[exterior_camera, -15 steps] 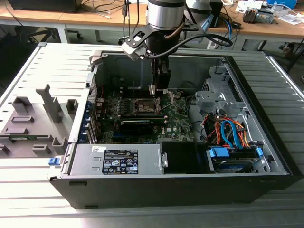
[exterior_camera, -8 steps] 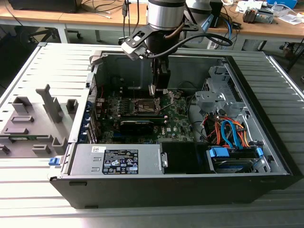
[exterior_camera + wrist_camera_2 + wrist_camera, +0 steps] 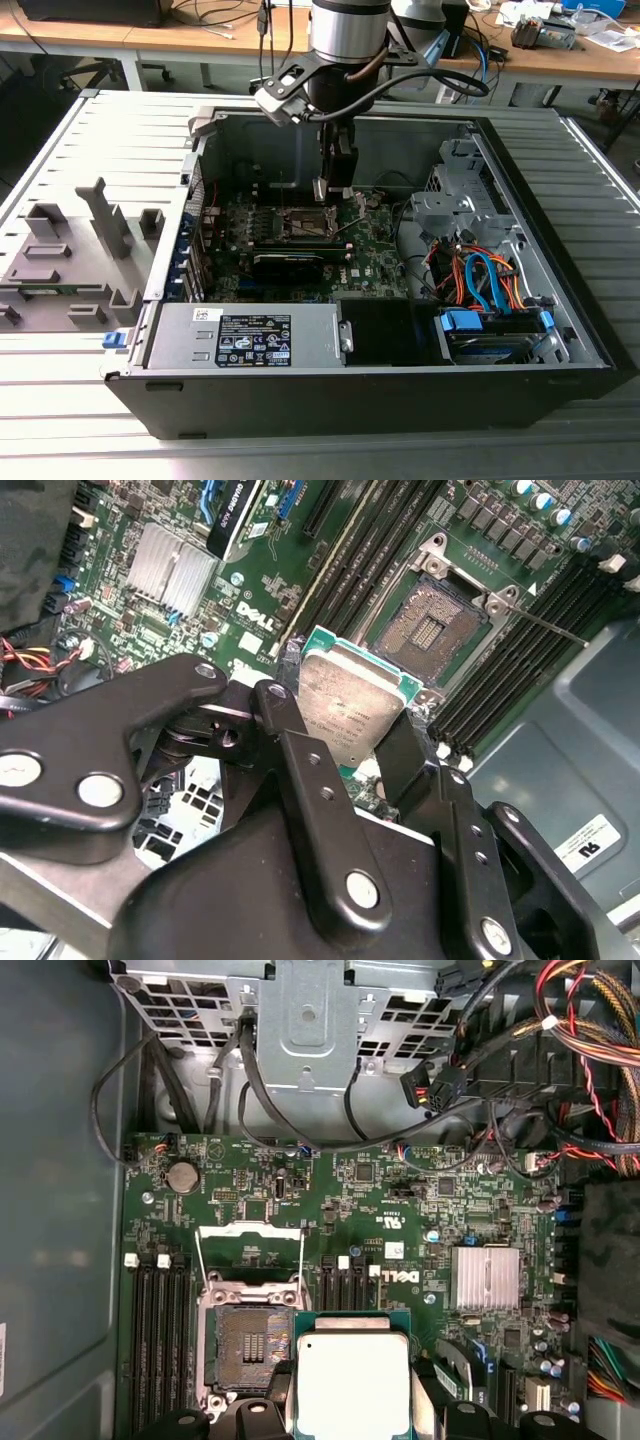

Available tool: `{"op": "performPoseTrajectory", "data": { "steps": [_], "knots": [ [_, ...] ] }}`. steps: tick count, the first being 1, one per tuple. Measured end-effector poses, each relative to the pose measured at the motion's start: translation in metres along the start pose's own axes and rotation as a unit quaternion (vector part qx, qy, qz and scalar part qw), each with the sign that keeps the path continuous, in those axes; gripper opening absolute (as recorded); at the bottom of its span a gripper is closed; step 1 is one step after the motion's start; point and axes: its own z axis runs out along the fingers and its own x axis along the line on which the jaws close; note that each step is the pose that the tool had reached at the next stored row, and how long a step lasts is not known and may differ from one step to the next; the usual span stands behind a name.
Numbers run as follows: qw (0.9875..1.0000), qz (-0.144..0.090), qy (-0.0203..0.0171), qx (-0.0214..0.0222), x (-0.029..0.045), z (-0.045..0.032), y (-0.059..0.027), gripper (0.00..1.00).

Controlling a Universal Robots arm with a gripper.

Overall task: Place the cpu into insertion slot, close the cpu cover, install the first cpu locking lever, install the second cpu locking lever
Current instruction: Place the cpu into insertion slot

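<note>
The hand (image 3: 340, 725) holds the cpu (image 3: 350, 695), its two black fingers (image 3: 275, 710) pressed against opposite edges of the chip. The chip is held flat with its silver-grey metal top facing the cameras and its green rim showing around the top. In both wrist views the cpu (image 3: 352, 1380) hangs above the green board just beside the slot (image 3: 248, 1345), on the side of the slot that faces the silver heat sink (image 3: 485, 1278), and it is not seated.

The slot (image 3: 428, 630) lies bare, its dark centre and rows of contacts uncovered. At one edge of the slot the cover (image 3: 250, 1230) stands raised, a thin metal frame tipped up off the socket. A thin metal lever (image 3: 550, 628) reaches out from a corner of the slot and lies across the black memory slots (image 3: 520, 650) next to it.

In the exterior view the hand (image 3: 330, 185) reaches down into the open computer case (image 3: 350, 400), above the board just beside the slot (image 3: 300, 222). The long black card (image 3: 288, 262) lies just beside the slot, on the side toward the power supply (image 3: 245, 335). The case rests on a grey ribbed worktop (image 3: 60, 420).
</note>
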Motion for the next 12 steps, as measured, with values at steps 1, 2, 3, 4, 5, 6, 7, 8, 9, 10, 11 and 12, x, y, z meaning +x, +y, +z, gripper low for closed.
{"op": "performPoseTrajectory", "data": {
  "steps": [1,2,3,4,5,6,7,8,9,10,11,12],
  "knots": [
    [1.0,0.001,-0.0002,0.0001,0.0,0.0,0.0,0.54],
    [1.0,0.002,-0.0005,0.0002,0.0,0.0,0.0,0.54],
    [1.0,0.002,-0.0007,0.0003,0.0,0.0,0.0,0.54],
    [1.0,0.003,-0.0009,0.0003,0.0,0.0,0.0,0.54],
    [1.0,0.004,-0.0011,0.0004,0.0,0.0,0.0,0.54],
    [1.0,0.005,-0.0013,0.0005,0.0,0.0,0.0,0.54],
    [1.0,0.006,-0.0015,0.0006,0.0,0.0,0.0,0.54],
    [1.0,0.006,-0.0017,0.0007,0.0,0.0,0.0,0.54],
    [1.0,0.007,-0.0019,0.0007,0.0,0.0,0.0,0.54],
    [1.0,0.008,-0.0021,0.0008,0.0,0.0,0.0,0.54],
    [1.0,0.009,-0.0023,0.0009,0.0,0.0,0.0,0.54],
    [1.0,0.009,-0.0026,0.001,0.0,0.0,0.0,0.54]
  ]
}}
